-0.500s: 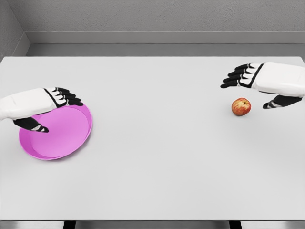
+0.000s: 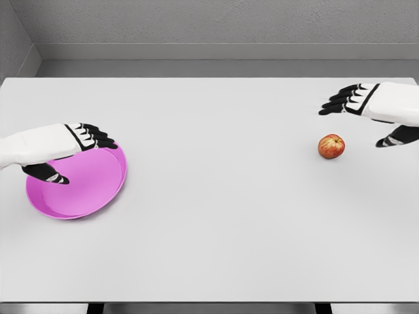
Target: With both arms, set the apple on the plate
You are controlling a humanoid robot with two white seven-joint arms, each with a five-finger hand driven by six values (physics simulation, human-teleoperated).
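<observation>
A red-and-yellow apple (image 2: 331, 146) rests on the white table at the right. A pink plate (image 2: 91, 186) lies flat at the left. My left hand (image 2: 75, 154) hovers over the plate's upper rim, fingers spread, thumb below, holding nothing. At the far right my right hand (image 2: 363, 121) hangs up and to the right of the apple, apart from it, with fingers extended and thumb (image 2: 393, 140) spread wide.
The white table (image 2: 216, 216) reaches from the grey back wall to the front edge at the bottom of the picture. Nothing else lies on it.
My right hand has drawn back to the right and slightly up, away from the apple. The left hand shifted a little over the plate. Apple and plate stayed put.
</observation>
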